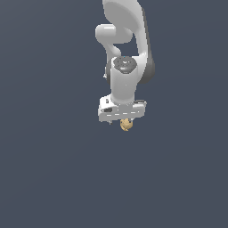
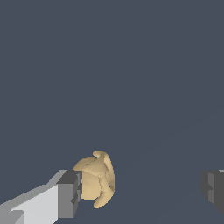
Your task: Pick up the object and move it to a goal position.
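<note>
One pad of the spread gripper (image 2: 140, 190) touches the half-hidden object (image 2: 98, 177).

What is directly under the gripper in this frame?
The tan object sits just below the gripper. In the wrist view it lies against one finger pad, well clear of the other. Its underside and any contact with the floor are hidden.

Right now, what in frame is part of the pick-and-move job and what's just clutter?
Part of the job:
- the object, tan-yellow and lumpy, beside one finger
- the gripper, jaws wide apart, not closed on it

Just lying about:
- nothing else visible, only the plain dark surface; no goal marker shows
</note>
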### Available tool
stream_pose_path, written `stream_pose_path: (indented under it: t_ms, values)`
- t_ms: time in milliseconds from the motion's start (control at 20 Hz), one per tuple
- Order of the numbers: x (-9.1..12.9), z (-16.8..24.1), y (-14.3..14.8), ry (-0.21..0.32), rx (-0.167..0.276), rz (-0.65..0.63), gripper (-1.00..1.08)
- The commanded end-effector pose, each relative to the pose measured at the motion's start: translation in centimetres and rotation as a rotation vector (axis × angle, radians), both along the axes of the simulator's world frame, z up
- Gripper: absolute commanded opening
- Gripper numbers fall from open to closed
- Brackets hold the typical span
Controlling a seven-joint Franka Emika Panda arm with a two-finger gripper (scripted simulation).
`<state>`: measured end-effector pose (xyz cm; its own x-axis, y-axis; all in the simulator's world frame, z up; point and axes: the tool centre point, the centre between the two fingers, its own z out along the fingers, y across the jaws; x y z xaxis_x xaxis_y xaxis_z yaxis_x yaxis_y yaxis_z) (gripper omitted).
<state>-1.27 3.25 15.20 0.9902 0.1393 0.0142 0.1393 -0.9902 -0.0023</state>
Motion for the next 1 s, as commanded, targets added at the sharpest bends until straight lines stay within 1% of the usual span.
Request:
stream_pose_path:
  t_ms: [0,250,500,700,950]
  values:
    - [-1.2,-1.4,1.0,0.003,-0.003,0.063,1.00]
    - [-3.9,-4.1,2.9,0.008,-0.007,0.189,1.00]
    - [-5.8,-5.7,4.0,0.012,-0.007,0.270,1.00]
    - [-6.5,-6.2,4.5,0.013,-0.006,0.300,1.00]
    - [-6.5,-6.4,4.5,0.014,-0.006,0.298,1.00]
